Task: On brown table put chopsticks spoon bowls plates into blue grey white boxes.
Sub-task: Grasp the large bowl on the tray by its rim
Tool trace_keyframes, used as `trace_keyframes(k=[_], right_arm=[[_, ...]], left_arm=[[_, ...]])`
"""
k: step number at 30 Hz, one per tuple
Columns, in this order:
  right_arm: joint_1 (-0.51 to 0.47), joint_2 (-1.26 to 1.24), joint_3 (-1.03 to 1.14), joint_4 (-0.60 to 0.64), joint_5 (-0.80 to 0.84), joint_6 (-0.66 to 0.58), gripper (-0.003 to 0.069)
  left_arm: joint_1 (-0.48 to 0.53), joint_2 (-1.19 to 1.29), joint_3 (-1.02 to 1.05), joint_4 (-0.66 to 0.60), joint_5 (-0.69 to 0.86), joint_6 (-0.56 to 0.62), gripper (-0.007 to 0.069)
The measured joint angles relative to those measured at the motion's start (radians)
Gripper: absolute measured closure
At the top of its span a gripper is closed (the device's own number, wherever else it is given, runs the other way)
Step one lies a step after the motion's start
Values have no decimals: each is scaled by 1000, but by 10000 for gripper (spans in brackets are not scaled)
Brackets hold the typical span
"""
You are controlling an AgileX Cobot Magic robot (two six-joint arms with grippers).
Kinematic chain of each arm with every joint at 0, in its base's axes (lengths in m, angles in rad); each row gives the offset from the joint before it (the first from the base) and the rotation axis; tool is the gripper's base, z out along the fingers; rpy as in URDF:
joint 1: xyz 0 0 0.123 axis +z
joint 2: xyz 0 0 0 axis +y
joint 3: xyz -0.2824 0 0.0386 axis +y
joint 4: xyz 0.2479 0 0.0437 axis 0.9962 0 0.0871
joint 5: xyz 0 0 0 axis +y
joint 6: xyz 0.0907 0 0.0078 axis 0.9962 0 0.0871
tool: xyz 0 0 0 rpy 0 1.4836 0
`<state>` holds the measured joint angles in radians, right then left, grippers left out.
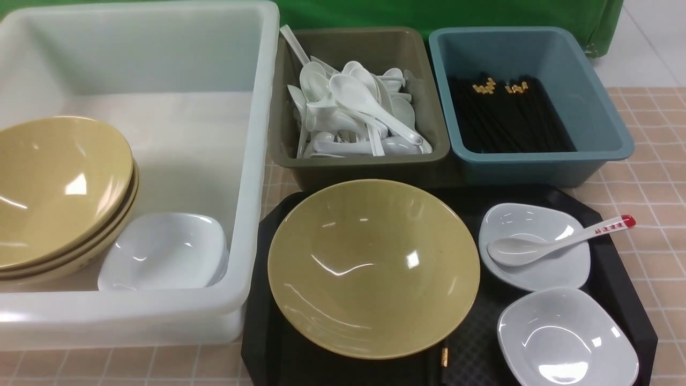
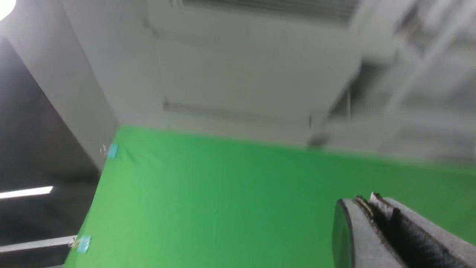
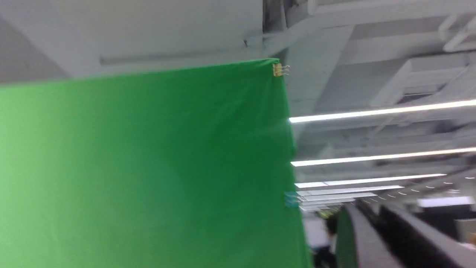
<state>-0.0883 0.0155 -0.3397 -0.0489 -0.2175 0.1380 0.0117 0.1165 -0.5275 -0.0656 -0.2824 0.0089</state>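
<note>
on the desk (image 1: 654, 161), the red-tipped spoon (image 1: 557, 238) lies in a white plate (image 1: 541, 276) on the black tray (image 1: 616, 289), beside a yellow bowl (image 1: 373, 268) and a second plate (image 1: 568, 340). the white box (image 1: 134, 316) holds stacked bowls (image 1: 59, 187) and one plate (image 1: 166, 249); the chopsticks (image 1: 509, 118) lie in the blue box (image 1: 536, 166). the left hand (image 2: 366, 199) is closed and empty. the right hand (image 3: 366, 212), blurred, shows its fingers narrow, with nothing between.
</note>
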Motion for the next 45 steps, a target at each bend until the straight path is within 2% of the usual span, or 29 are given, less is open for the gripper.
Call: trace_keyframes(k=[2, 4, 5, 8, 10, 11, 12, 13, 15, 17, 19, 20, 21, 23, 24, 25, 27, 28, 29, 30, 33, 36, 40, 42, 45], right_arm=[[0, 53, -64, 0, 144, -70, 619], [0, 87, -78, 0, 210, -96, 622], [0, 135, -84, 0, 304, -128, 622], [0, 243, -65, 0, 483, -172, 622], [0, 297, -40, 6, 538, -159, 622], [0, 303, -37, 6, 538, -158, 622], [3, 357, -14, 38, 586, -165, 622], [3, 363, -12, 38, 586, -167, 622], [33, 426, 1, 109, 638, -205, 622], [78, 470, 1, 186, 646, -275, 622], [126, 503, -6, 259, 645, -352, 622], [138, 509, -7, 275, 642, -370, 622], [191, 531, -10, 333, 628, -439, 622], [221, 547, -13, 363, 621, -470, 622], [275, 572, -16, 387, 611, -494, 622], [281, 572, -17, 389, 609, -496, 622], [349, 607, -17, 404, 608, -510, 622], [353, 610, -17, 404, 608, -510, 622], [393, 633, -17, 405, 616, -511, 622], [398, 635, -17, 405, 616, -511, 622], [461, 683, -17, 406, 626, -517, 622], [493, 714, -17, 407, 637, -532, 622], [515, 742, -31, 407, 694, -552, 622], [521, 750, -63, 407, 789, -561, 622], [521, 750, -89, 407, 928, -554, 621]], left_arm=[[0, 106, -82, 11, 90, 26, 620], [-2, 187, -117, 9, 138, 25, 620], [-2, 256, -154, 0, 191, 10, 620], [-3, 432, -255, -74, 437, -59, 620], [-3, 527, -337, -133, 611, -75, 620], [-3, 537, -337, -140, 631, -75, 620], [-3, 631, -420, -203, 802, -32, 620], [-3, 652, -428, -210, 838, -24, 620], [-3, 762, -515, -324, 1021, 97, 620], [-3, 845, -560, -442, 1138, 195, 620], [-10, 925, -583, -594, 1220, 294, 620], [-12, 939, -584, -624, 1232, 304, 620], [-40, 989, -587, -731, 1260, 386, 620], [-74, 1021, -588, -788, 1266, 428, 620], [-137, 1064, -592, -829, 1257, 462, 620], [-155, 1069, -593, -834, 1255, 468, 620], [-290, 1130, -595, -816, 1216, 473, 620], [-301, 1135, -595, -811, 1213, 471, 620], [-398, 1187, -595, -763, 1185, 462, 620], [-398, 1193, -595, -763, 1182, 459, 620], [-560, 1329, -628, -657, 1170, 445, 620], [-635, 1448, -683, -571, 1170, 427, 620], [-686, 1556, -757, -441, 1170, 360, 620], [-713, 1625, -814, -334, 1169, 294, 620], [-735, 1716, -869, -254, 1158, 244, 620]])
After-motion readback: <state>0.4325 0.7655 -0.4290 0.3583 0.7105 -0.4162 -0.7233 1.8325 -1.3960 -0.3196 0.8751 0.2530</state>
